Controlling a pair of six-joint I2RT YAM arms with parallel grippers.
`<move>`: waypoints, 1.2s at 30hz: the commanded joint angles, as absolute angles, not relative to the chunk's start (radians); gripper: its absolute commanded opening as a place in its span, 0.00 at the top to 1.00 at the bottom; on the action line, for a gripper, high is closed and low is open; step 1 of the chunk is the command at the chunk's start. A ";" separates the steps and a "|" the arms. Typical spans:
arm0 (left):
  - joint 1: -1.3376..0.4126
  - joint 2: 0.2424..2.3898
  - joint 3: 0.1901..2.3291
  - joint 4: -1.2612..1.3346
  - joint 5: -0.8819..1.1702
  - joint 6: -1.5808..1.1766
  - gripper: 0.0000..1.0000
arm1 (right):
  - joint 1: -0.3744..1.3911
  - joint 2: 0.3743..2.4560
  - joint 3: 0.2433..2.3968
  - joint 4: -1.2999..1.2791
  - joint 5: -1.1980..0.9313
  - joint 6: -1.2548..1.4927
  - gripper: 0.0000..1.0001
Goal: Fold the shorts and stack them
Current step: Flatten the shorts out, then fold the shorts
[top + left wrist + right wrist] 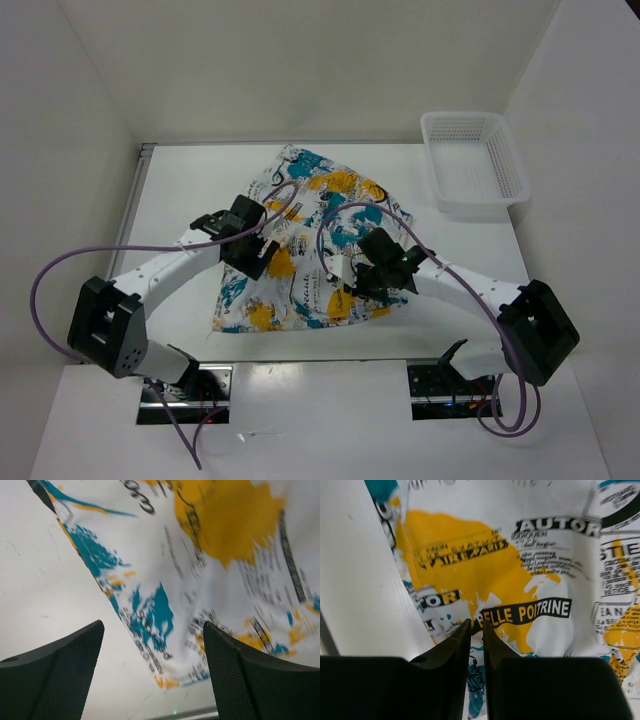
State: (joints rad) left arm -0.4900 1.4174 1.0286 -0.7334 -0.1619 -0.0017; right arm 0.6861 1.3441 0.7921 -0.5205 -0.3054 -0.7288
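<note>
The shorts [330, 190] lie spread flat on the white table [175, 210], white cloth printed with teal, yellow and black. My left gripper [262, 255] hovers over their left edge. In the left wrist view it [153, 625] is open, with the shorts' hem [225, 530] and bare table between its wide-apart fingers. My right gripper [350, 283] is down on the lower right part of the shorts. In the right wrist view its jaws [475, 622] are almost together on the printed cloth [470, 555], and only a thin strip of fabric shows between them.
A white plastic mesh basket [475, 160] stands at the back right of the table. White walls close in the back and both sides. Purple cables loop from both arms. A strip of bare table [360, 580] lies left of the shorts.
</note>
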 commanded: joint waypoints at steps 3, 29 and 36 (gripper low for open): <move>-0.381 1.581 1.014 -0.551 -0.120 0.000 0.13 | 0.692 1.361 0.692 -0.554 -0.222 -0.950 0.80; -0.304 1.306 0.712 -0.722 -0.209 0.000 0.19 | 1.203 1.395 0.825 -0.819 -0.262 -0.952 0.84; -0.265 1.342 1.153 -0.707 -0.013 0.000 0.05 | 1.051 1.376 1.067 -0.841 -0.175 -0.821 0.75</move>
